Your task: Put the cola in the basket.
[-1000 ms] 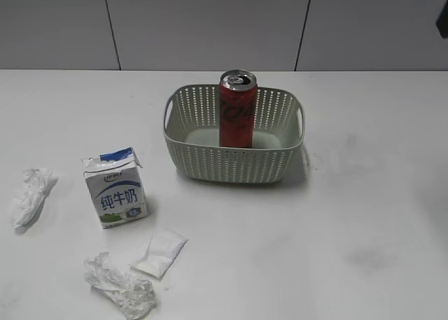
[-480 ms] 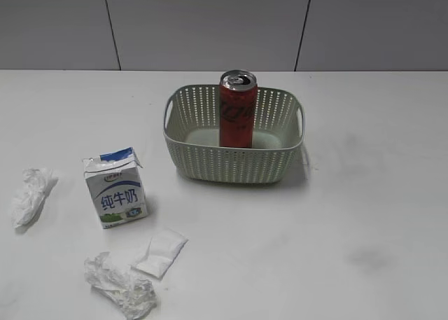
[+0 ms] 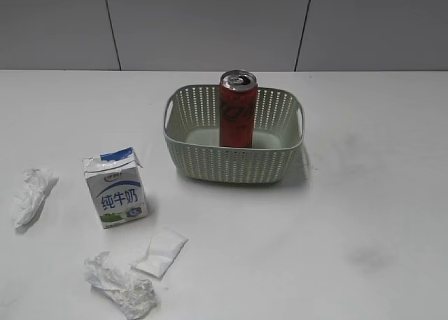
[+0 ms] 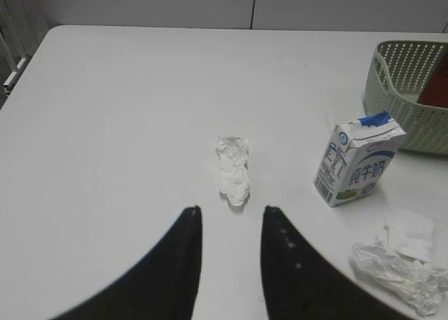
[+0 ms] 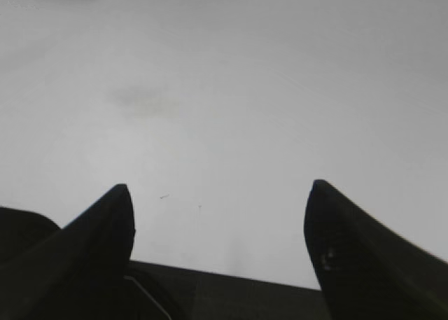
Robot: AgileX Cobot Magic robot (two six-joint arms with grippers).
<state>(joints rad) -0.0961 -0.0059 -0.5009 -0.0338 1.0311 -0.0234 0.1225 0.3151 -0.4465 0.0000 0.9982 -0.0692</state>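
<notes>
The cola (image 3: 236, 110) stood upright inside the basket (image 3: 234, 163) on the worktop (image 3: 364, 208), so the remaining step was judged a clean retreat: both jaws apart and empty, kept clear of the can.

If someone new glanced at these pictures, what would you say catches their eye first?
The red cola stands upright inside the basket at the table's far middle. Nearer, to the left, a white-and-blue milk carton stands among crumpled tissues. Both pincers sit apart from everything, holding nothing.
</notes>
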